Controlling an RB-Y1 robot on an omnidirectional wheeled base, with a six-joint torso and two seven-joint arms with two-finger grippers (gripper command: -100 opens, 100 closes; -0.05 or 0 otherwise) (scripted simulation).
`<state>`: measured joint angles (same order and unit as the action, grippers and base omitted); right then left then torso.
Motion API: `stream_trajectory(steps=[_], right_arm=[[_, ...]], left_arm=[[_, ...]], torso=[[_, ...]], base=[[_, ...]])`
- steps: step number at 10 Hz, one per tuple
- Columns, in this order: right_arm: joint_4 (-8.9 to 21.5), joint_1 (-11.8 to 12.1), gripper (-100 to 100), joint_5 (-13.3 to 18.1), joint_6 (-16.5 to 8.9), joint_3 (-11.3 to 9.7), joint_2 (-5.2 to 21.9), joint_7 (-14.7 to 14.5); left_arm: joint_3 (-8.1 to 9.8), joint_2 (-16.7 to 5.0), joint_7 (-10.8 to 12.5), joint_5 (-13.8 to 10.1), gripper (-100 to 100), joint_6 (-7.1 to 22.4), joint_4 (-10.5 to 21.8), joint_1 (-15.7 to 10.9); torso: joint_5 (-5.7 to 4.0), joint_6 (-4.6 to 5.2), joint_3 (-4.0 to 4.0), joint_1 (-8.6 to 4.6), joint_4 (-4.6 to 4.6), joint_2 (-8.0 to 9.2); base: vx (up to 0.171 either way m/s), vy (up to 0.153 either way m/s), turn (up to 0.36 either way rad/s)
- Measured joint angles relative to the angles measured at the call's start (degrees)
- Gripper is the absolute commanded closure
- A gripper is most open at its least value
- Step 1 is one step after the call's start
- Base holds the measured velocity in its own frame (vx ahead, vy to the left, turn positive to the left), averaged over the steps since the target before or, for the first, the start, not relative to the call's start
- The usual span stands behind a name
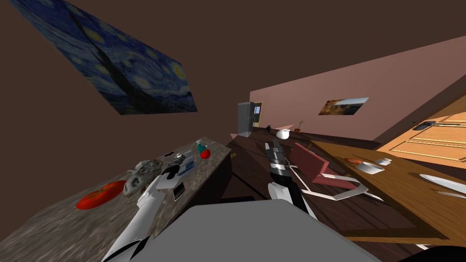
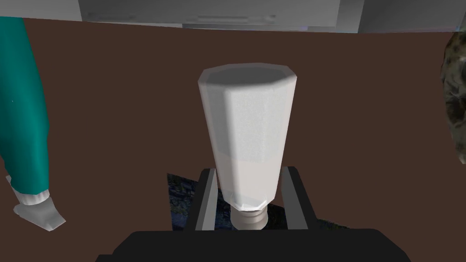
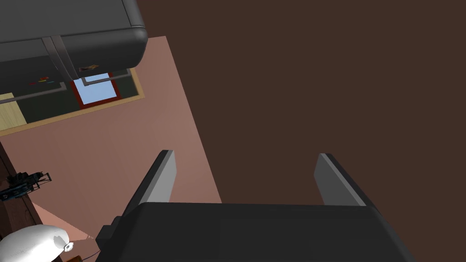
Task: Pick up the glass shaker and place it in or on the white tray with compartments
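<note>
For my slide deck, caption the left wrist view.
Left gripper shut on the translucent white shaker, cap end nearest its body, a teal bottle nearby.

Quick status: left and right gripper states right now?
Left gripper: closed on the shaker.
Right gripper: open, holding nothing.
</note>
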<state>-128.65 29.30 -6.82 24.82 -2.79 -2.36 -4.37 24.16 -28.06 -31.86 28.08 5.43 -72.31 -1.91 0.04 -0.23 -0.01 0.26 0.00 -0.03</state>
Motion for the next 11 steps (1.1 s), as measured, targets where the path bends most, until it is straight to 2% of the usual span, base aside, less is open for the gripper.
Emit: stream_trajectory(steps=[4,5,6,9,11], right_arm=[[0.0,0.0,0,0.0,0.0,0.0,0.0,0.0],[0.0,0.0,0,0.0,0.0,0.0,0.0,0.0],[0.0,0.0,0,0.0,0.0,0.0,0.0,0.0],[0.0,0.0,0,0.0,0.0,0.0,0.0,0.0],[0.0,0.0,0,0.0,0.0,0.0,0.0,0.0]], left_arm=[[0.0,0.0,0.0,0.0,-100,0.0,0.0,0.0],[0.0,0.0,0.0,0.0,0,0.0,0.0,0.0],[0.0,0.0,0.0,0.0,-100,0.0,0.0,0.0],[-2.02,-3.7,0.9,-2.3,-100,4.4,-0.7,-1.3],[-3.1,-6.4,1.4,-3.6,-100,7.0,0.7,-3.5]], torso=[[-0.05,0.01,0.09,-0.19,0.04,0.14],[-0.05,0.01,0.09,-0.19,0.04,0.15],[-0.05,0.01,0.09,-0.19,0.04,0.15],[-0.06,0.03,0.3,-0.18,0.12,0.51],[-0.05,0.02,0.34,-0.13,0.14,0.58]], base=[[0.0,0.0,0.0],[0.0,0.0,0.0],[-0.048,-0.007,-0.113],[-0.1,0.003,-0.119],[-0.11,0.008,-0.123]])
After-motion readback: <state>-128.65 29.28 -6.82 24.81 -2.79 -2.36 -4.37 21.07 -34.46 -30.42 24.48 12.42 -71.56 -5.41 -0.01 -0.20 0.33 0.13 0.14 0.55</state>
